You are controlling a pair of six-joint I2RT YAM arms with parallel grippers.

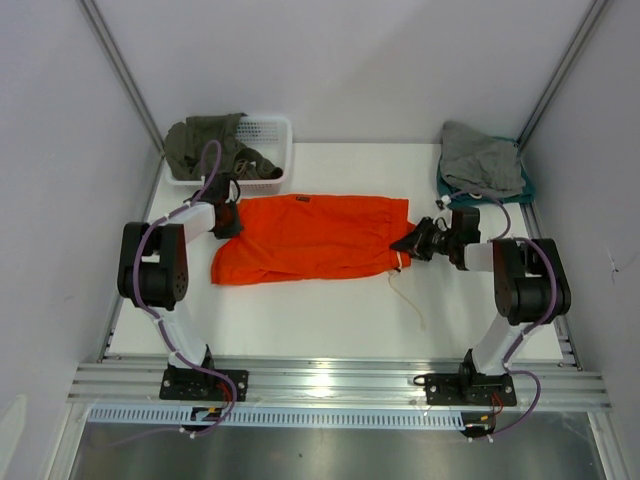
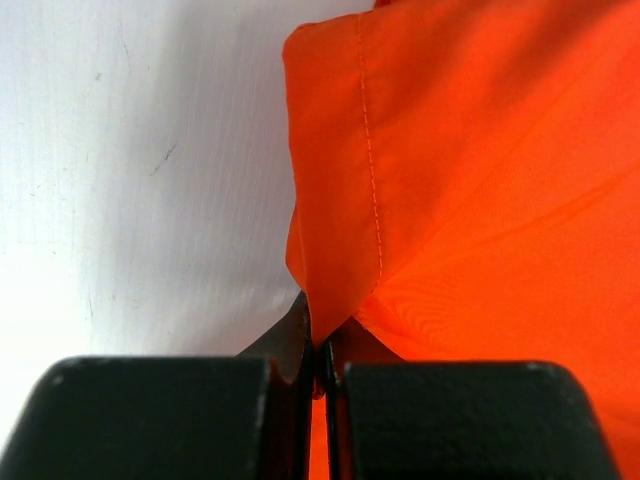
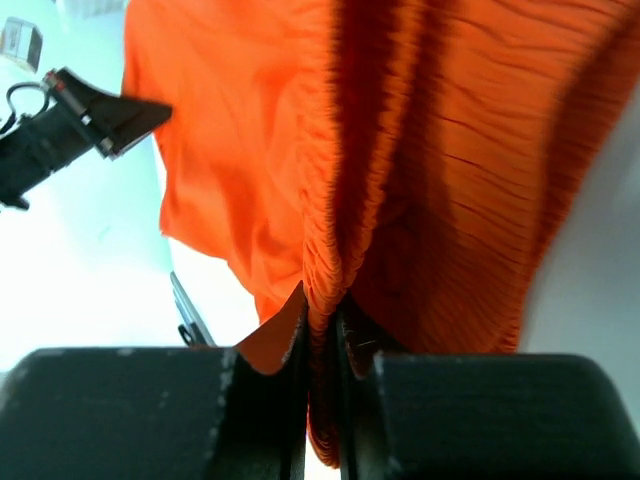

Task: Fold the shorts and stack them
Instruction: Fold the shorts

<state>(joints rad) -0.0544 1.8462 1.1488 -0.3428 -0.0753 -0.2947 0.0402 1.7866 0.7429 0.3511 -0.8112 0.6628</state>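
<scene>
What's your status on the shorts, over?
Left gripper shut on shorts hem. Right gripper shut on waistband. Shorts spread on table between them. Drawstring trails loose by the right arm.

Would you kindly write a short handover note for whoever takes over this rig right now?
Left gripper: shut on the hem end of the shorts.
Right gripper: shut on the gathered waistband.
Shorts: spread across the middle of the table, with the drawstring trailing toward the arms.
Done: both ends gripped.
Left: the fold, then the stacking.
</scene>
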